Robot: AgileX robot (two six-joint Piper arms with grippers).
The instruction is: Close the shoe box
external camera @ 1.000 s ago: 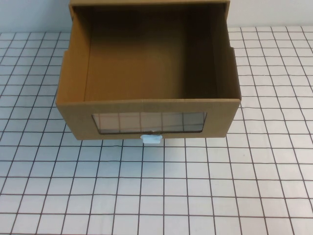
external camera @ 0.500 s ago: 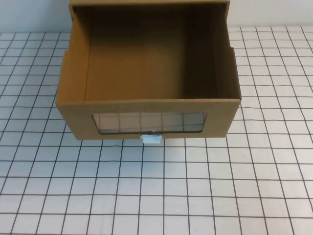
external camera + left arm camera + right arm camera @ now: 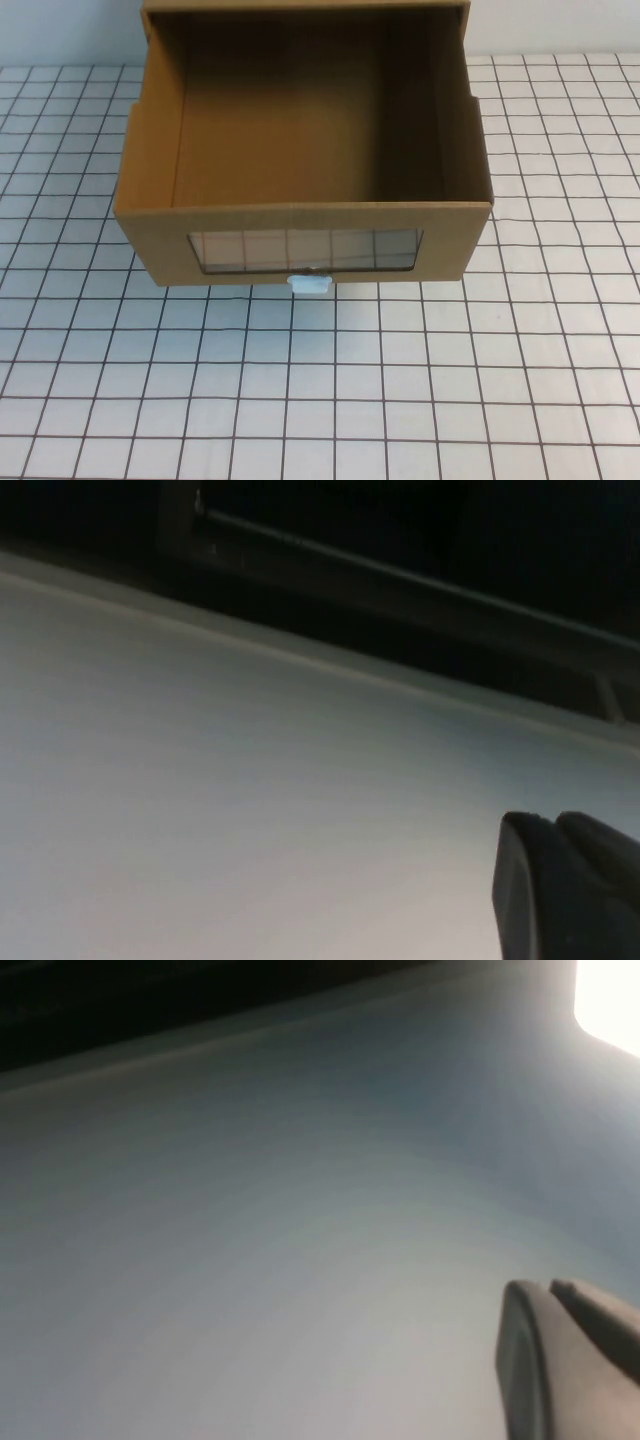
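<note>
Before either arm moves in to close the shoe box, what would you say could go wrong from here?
1. The shoe box drawer is pulled far out; an off-centre push might skew and jam it.
2. The white tab handle is small, so contact there may slip or bend it.
3. The left gripper and the shut right gripper appear only in their wrist views, facing a blank surface; neither shows overhead, so the approach starts without seeing the box.

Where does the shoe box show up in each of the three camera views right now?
High view: the shoe box fills the upper middle, drawer pulled out, white tab handle below its window.
Left wrist view: not in it; only the left gripper against a pale blank surface.
Right wrist view: not in it; only the right gripper, shut, against a similar surface.
Shared landmark: none; neither gripper shows in the high view.
</note>
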